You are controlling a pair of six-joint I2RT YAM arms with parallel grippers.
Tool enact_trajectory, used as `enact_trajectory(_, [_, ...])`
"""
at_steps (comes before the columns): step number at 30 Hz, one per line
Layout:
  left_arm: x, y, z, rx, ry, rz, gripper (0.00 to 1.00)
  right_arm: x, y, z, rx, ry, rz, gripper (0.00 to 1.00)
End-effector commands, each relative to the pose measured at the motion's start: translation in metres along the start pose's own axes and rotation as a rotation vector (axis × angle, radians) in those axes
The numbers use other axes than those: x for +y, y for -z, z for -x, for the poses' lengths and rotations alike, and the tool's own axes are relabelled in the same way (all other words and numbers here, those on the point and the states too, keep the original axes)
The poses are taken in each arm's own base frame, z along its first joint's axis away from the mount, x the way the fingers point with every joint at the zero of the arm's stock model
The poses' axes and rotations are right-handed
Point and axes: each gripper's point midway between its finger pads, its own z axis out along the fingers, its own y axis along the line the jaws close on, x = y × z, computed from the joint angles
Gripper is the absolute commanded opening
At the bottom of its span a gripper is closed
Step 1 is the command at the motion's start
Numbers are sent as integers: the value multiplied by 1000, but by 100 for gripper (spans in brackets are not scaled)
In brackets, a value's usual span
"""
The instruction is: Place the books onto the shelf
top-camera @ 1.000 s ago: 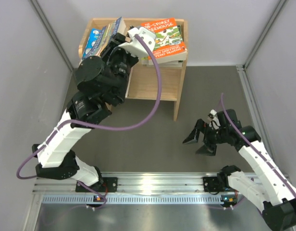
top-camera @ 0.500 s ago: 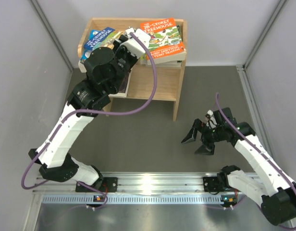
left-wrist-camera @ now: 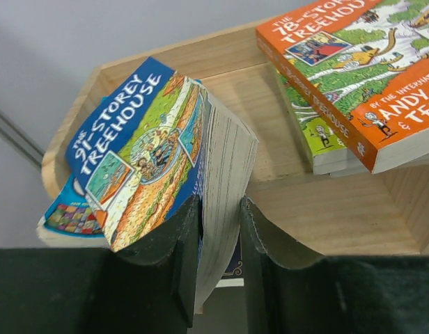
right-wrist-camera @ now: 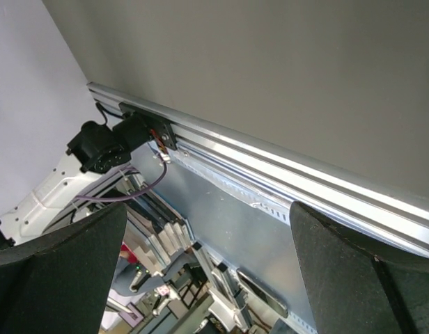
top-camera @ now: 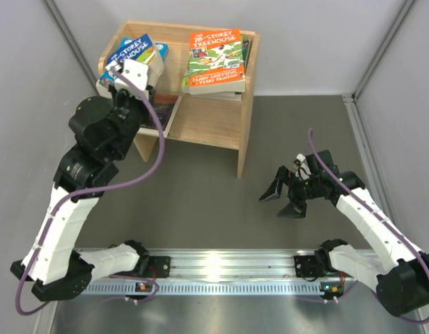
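**Swinging the blue book over to the shelf's left end**

Your left gripper (left-wrist-camera: pixel 218 209) is pinching the blue paperback "91-Storey Treehouse" book (left-wrist-camera: pixel 131 153) by its page block, with the front cover splaying off the left finger. Compared with a second ago, your left arm is reaching further left. The book is now sitting beyond the fingertips, over the left end of the small light-wood two-tier shelf (left-wrist-camera: pixel 319 209). The orange "78-Storey Treehouse" book (left-wrist-camera: pixel 340 62) is lying on its stack, up and to the right of the fingers.

The shelf itself is also sitting further left and turned, so you are probably shoving it; release looks close.

Your right gripper (top-camera: pixel 278 203) is hanging with its fingers spread wide and nothing between them.

Your arm is hiding the left end of the lower tier. You are not seeing whether the book's bottom edge is touching wood. The number of books under the orange one is hard to tell.
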Motion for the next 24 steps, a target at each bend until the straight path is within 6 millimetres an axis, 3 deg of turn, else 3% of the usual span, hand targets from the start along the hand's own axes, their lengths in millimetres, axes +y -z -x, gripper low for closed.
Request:
enact_trajectory(1, [34,12,-15,55,87,182,0,13,2,8,-26,55,60,100])
enact_trajectory(7, [38,18,-7,35,119,193,0,7,0,1,-5,64,65,100])
enact_trajectory(16, [41,19,-28,112,85,221,0,2,-2,-4,13,73,68,100])
enact_trajectory(24, [75,27,-46,223,-29,435,0,3,-3,-3,22,79,67,100])
